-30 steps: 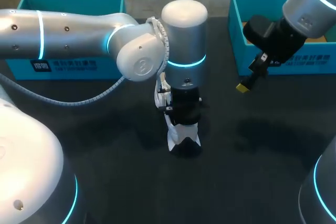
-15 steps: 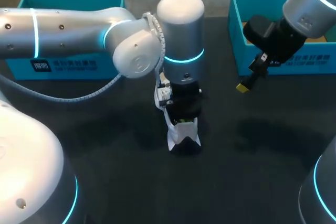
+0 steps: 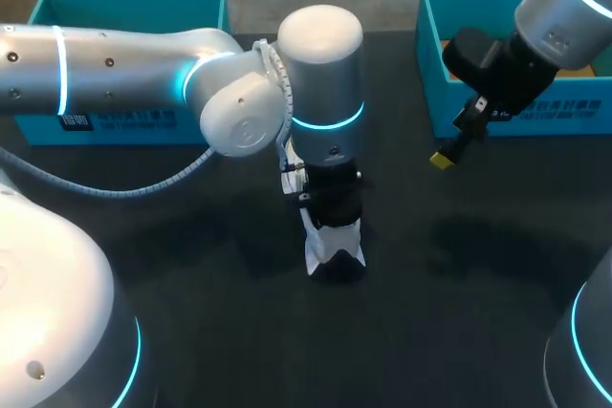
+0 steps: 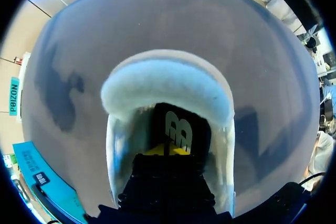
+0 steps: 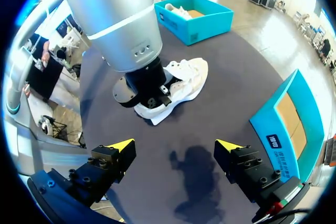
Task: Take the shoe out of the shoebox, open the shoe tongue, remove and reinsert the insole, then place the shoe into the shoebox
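Observation:
A white shoe [image 3: 335,253] lies mid-table; in the right wrist view the shoe [image 5: 186,77] lies ahead of that gripper. My left gripper [image 4: 167,151] points straight down into its opening, behind the padded collar [image 4: 168,88]. Its yellow tips are shut on the black insole [image 4: 181,129], which stands up inside the shoe. In the head view the left wrist [image 3: 320,93] hides most of the shoe. My right gripper [image 3: 445,156] hangs open and empty above the table in front of the right teal shoebox [image 3: 432,74]; its fingers [image 5: 118,146] are wide apart.
A second teal box [image 3: 124,7] stands at the back left, and a white shoe [image 5: 176,9] lies in it. Dark tabletop [image 3: 459,274] spreads around the shoe. The left arm's grey cable [image 3: 124,183] loops over the table's left part.
My left wrist has shifted slightly left and wobbled above the shoe, with its gripper staying inside. The shoe and my right arm have not moved.

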Tool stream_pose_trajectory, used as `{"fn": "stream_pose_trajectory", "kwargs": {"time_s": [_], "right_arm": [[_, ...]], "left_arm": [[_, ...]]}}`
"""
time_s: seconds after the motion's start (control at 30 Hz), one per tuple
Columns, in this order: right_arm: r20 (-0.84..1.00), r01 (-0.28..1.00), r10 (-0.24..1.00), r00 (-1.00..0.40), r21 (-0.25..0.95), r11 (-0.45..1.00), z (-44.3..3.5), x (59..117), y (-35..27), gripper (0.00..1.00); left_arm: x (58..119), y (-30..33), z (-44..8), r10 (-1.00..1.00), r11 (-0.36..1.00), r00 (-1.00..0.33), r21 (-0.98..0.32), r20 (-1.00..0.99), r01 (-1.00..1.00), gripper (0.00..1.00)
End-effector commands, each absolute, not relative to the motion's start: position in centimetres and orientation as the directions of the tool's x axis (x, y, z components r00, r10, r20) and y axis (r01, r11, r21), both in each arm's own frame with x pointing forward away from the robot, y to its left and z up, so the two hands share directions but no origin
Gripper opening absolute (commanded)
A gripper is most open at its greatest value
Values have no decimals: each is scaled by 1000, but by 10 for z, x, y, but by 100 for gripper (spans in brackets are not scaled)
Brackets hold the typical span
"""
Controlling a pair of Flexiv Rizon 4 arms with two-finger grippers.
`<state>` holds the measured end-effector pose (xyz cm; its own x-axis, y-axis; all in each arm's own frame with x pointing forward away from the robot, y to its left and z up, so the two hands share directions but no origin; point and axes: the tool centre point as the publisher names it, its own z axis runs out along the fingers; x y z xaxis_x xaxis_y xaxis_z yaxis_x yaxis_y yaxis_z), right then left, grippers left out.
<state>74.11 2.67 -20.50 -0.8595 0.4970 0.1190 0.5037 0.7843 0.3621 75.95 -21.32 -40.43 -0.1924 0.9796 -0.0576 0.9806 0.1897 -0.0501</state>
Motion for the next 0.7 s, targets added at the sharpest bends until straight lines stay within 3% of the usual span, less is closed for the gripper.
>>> {"fn": "stream_pose_trajectory", "kwargs": {"time_s": [0.03, 0.23, 0.7], "right_arm": [[120, 504, 497, -859, 360, 785, -205, 742, 27, 100], [120, 504, 497, -859, 360, 785, -205, 742, 27, 100], [120, 504, 497, -859, 360, 785, -205, 742, 27, 100]], "left_arm": [[762, -209, -392, 978, 198, -198, -7, -72, 980, 0], [777, -205, -379, 975, 213, -207, 76, -77, 974, 0], [779, -205, -377, 972, 224, -219, 56, -85, 973, 0]]}}
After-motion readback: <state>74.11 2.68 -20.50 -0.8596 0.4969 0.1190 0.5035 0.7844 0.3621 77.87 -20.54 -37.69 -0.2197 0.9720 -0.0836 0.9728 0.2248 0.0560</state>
